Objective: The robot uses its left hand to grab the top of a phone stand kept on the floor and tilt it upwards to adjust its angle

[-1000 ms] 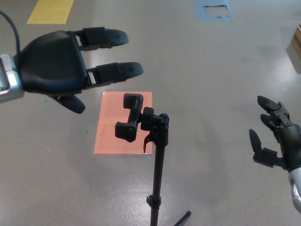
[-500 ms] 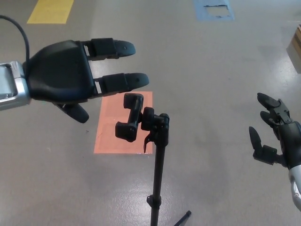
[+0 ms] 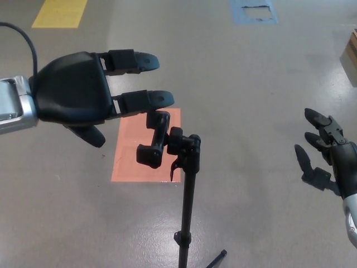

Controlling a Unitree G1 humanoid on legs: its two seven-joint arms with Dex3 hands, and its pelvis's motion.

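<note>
A black phone stand (image 3: 187, 195) rises from the floor at the bottom middle, its pole topped by a clamp head (image 3: 159, 139) that leans to the left. My left hand (image 3: 83, 92) hovers open just above and left of the clamp, palm down, its lower finger (image 3: 146, 100) nearly over the clamp's upper end. I cannot tell whether finger and clamp touch. My right hand (image 3: 323, 153) hangs open at the right edge, far from the stand, holding nothing.
An orange rectangle (image 3: 128, 153) is marked on the grey floor behind the clamp. A yellow patch (image 3: 60, 12) lies at the top left and a blue patch (image 3: 254, 11) at the top. A wooden object (image 3: 351, 53) shows at the right edge.
My left hand has moved right and slightly down, toward the clamp's top. The stand has stayed put. My right hand has barely shifted.
</note>
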